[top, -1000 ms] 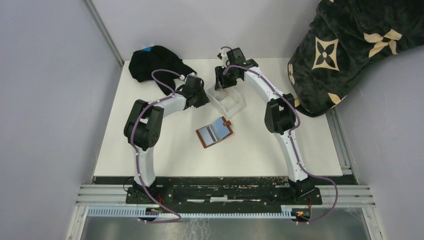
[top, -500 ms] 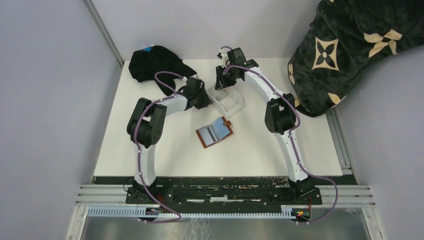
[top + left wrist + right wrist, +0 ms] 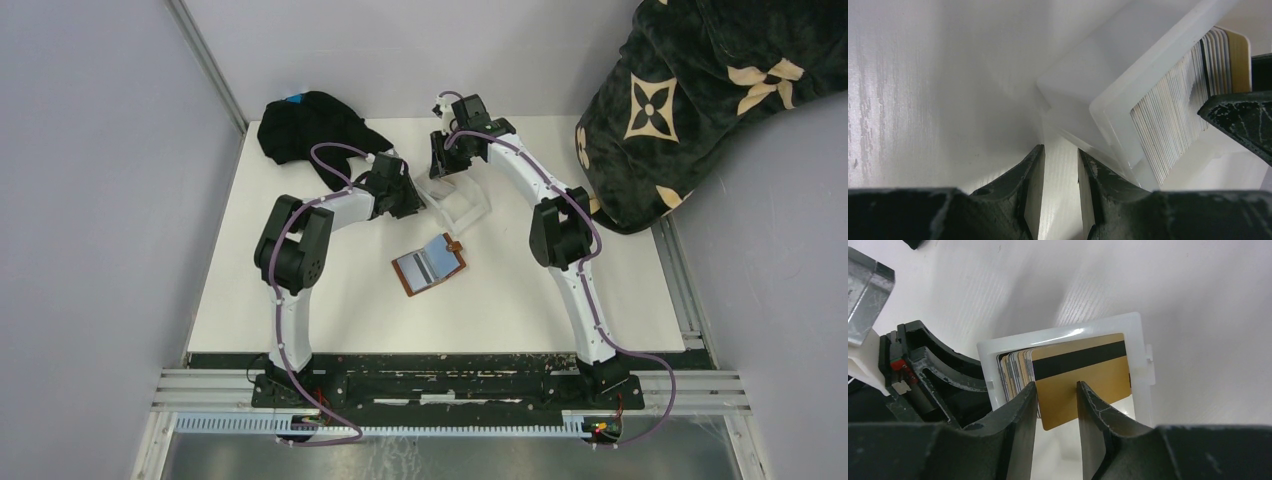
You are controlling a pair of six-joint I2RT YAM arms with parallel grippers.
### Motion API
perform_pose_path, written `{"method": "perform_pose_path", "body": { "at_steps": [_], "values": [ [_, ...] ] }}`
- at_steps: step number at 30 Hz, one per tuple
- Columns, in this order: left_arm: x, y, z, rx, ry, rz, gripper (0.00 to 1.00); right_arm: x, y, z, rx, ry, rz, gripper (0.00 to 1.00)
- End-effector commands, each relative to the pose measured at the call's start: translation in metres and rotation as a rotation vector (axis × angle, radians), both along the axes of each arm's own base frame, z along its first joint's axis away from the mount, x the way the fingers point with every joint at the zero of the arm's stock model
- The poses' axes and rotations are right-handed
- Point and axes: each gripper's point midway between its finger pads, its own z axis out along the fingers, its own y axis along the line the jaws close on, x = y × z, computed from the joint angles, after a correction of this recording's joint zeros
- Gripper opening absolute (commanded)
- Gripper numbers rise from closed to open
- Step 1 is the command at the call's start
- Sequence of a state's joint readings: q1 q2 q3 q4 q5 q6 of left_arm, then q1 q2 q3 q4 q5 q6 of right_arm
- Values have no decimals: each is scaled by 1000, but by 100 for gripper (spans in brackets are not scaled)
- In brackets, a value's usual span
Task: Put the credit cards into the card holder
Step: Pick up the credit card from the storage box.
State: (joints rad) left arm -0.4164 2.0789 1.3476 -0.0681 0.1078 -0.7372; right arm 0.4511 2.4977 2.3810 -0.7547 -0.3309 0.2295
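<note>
The credit cards stand packed on edge in a clear plastic tray at the table's back centre. The front one is a gold card with a black stripe, leaning out from the stack. My right gripper hangs over the tray, jaws a little apart, fingertips against the gold card's face, gripping nothing. My left gripper sits at the tray's left corner, jaws part open beside its clear edge, holding nothing. The brown card holder lies open mid-table, away from both grippers.
A black cloth lies at the back left corner. A dark patterned blanket hangs over the back right edge. Grey walls close in the table on the left and at the back.
My right gripper's jaws have narrowed over the gold card. My left arm shifted slightly right toward the tray. The card holder has not moved.
</note>
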Motion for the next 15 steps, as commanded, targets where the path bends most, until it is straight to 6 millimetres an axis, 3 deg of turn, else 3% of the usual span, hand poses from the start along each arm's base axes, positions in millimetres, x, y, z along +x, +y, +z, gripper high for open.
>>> {"method": "perform_pose_path", "body": {
  "at_steps": [1,11,15],
  "values": [
    [16,-18,21,-32,-98,-71,38,-15,17,57,55,-69,44,39],
    [13,-21,23,-30,-101,-92,37,-16,9,71,27,-105,29,36],
    [11,-20,26,-28,-106,-93,37,-14,0,71,-26,-133,11,29]
  ]
}}
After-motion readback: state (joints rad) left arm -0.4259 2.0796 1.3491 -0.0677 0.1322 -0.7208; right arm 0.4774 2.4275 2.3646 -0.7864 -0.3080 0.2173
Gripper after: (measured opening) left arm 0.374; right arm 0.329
